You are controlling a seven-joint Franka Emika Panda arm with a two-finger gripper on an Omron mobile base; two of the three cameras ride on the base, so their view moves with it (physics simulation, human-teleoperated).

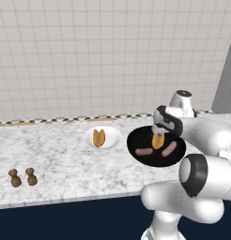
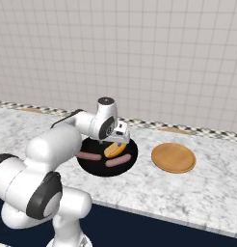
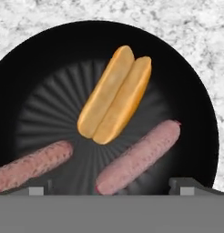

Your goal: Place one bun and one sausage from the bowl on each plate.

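Observation:
The black bowl [image 1: 136, 143] [image 2: 103, 169] [image 3: 50, 91] holds one golden bun [image 1: 158, 141] [image 2: 112, 150] [image 3: 115, 94] and two pinkish sausages, one to the left [image 1: 144, 152] [image 2: 89, 156] [image 3: 32, 164] and one to the right [image 1: 169, 149] [image 2: 118, 160] [image 3: 139, 156]. My gripper [image 1: 158, 132] [image 2: 119, 140] [image 3: 113, 187] hovers open just above the bowl, over the bun, holding nothing. A second bun [image 1: 99, 137] lies on the white plate [image 1: 115, 136], left of the bowl. The orange-tan plate [image 2: 173, 157] sits bare to the bowl's right.
Two dark brown shakers [image 1: 15, 178] [image 1: 31, 176] stand near the counter's front edge at far left. A tiled wall runs behind the marble counter [image 2: 207, 183]. My own arm reaches in over the bowl.

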